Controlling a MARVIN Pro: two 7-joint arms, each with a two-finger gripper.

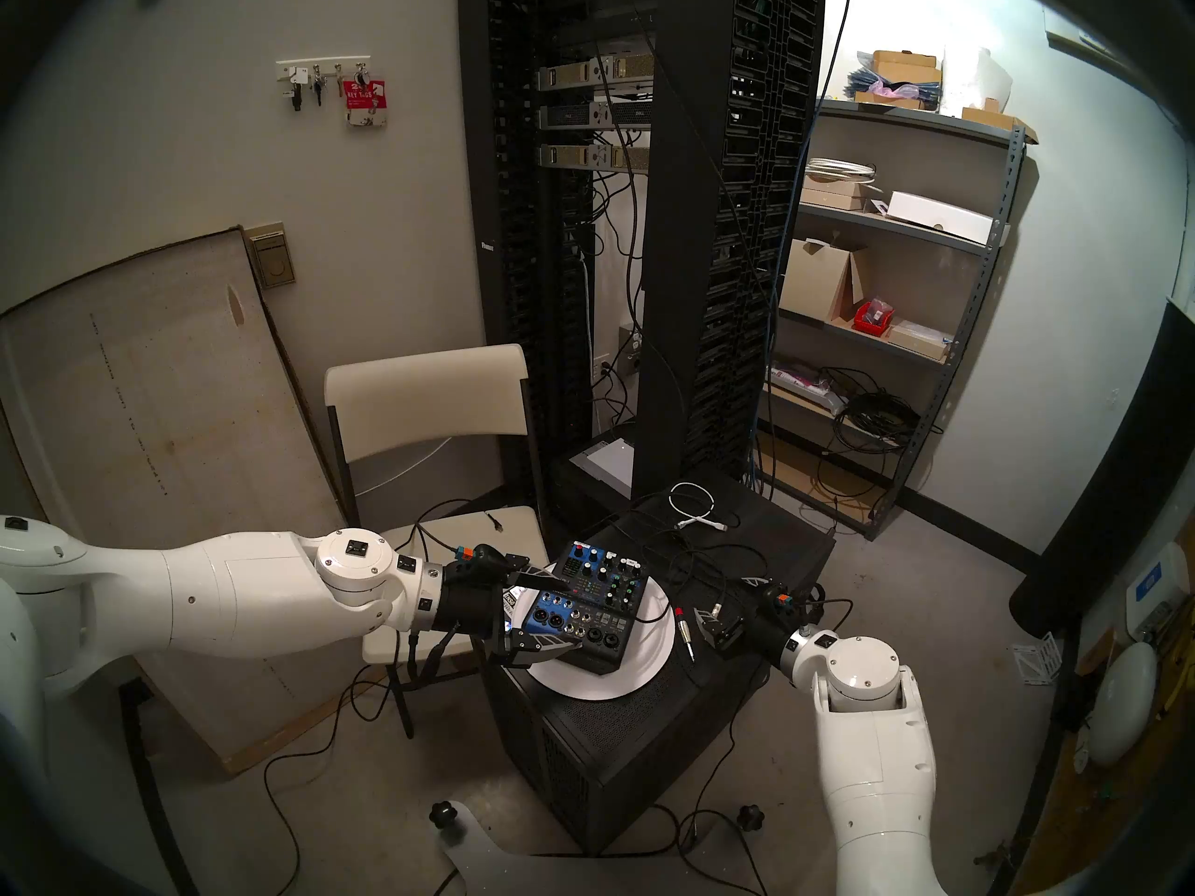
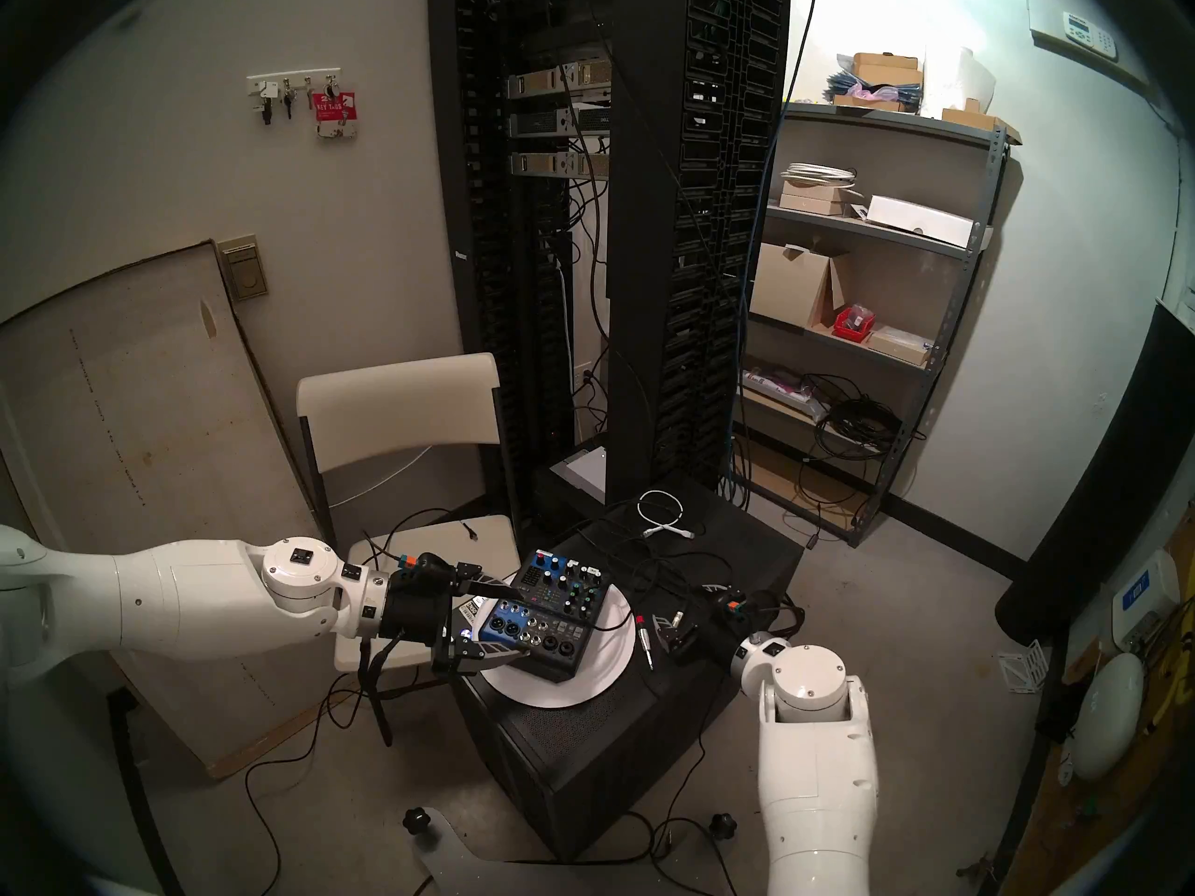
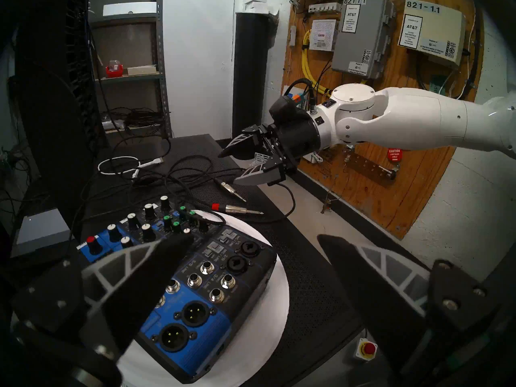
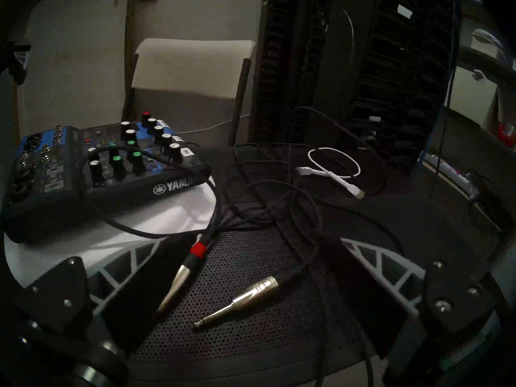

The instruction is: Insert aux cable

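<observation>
The aux cable's plug (image 4: pixel 251 293) is slim and silver-grey, with a black sleeve and a metal tip. It lies on the black perforated cabinet (image 1: pixel 646 746) and also shows in the left wrist view (image 3: pixel 230 188). My right gripper (image 4: pixel 254 238) is open and empty, low over this plug, and shows in the head view (image 1: pixel 727 600). A larger silver jack plug with a red band (image 4: pixel 181 277) lies beside it. The blue-and-black mixer (image 1: pixel 601 597) sits on a white round plate (image 1: pixel 646 668). My left gripper (image 1: pixel 575 617) is open, straddling the mixer's left end.
A white coiled cable (image 1: pixel 695 507) and tangled black cables lie at the cabinet's back. One black cable loops over the mixer's knobs (image 4: pixel 139 152). A folding chair (image 1: pixel 427 390) stands at the left, a tall server rack (image 1: pixel 646 229) behind, and shelves (image 1: pixel 905 229) at the right.
</observation>
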